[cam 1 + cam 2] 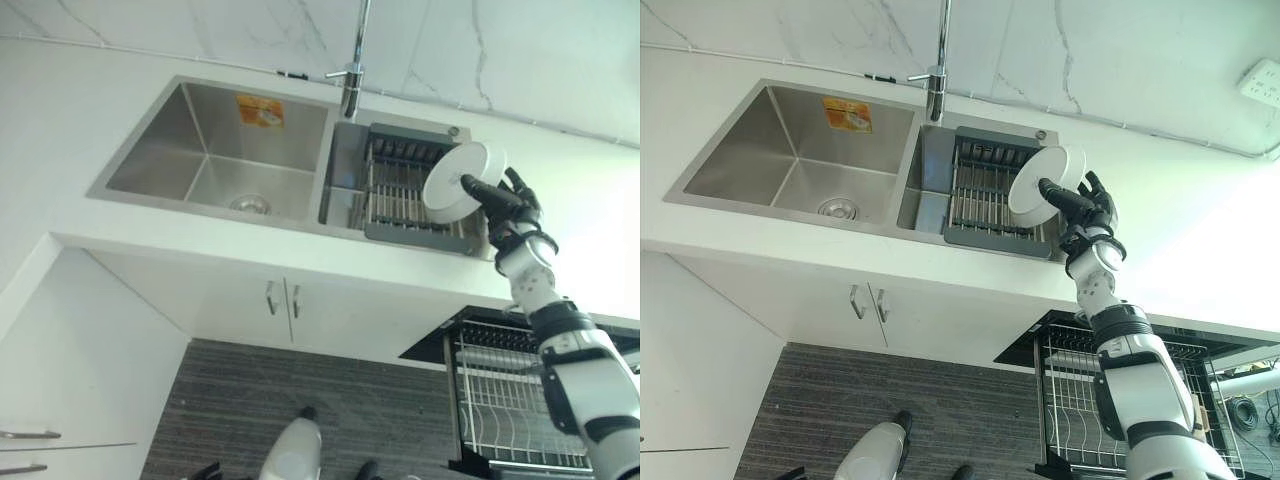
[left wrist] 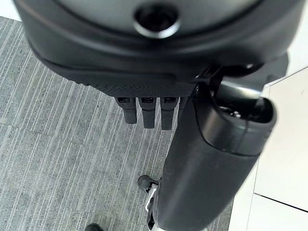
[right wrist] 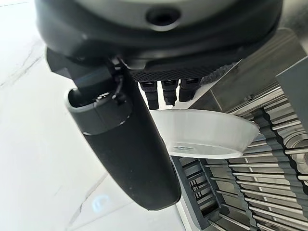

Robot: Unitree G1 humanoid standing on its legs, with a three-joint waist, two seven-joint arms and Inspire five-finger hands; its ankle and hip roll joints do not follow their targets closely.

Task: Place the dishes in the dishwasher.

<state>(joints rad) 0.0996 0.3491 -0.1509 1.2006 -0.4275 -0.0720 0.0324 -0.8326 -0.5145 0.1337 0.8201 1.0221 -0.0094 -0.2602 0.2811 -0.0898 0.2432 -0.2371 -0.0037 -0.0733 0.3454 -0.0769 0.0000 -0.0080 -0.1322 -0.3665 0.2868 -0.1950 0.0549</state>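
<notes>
Stainless steel sink (image 1: 215,150) serves as the landmark, set into the white countertop (image 1: 100,90). Its side compartment holds the dark drying rack (image 1: 400,190). Below the sink's rack end, the dishwasher basket (image 1: 1080,400) stands pulled out. Above the rack, the right hand (image 1: 1085,212) is spread at the white plate (image 1: 1045,182), thumb on the middle of its underside, fingers behind. Judged rigid, light, smooth and breakable, the plate is best gripped at the rim. The left hand (image 2: 144,110) hangs over the floor, well below the sink, fingers relaxed and empty.
</notes>
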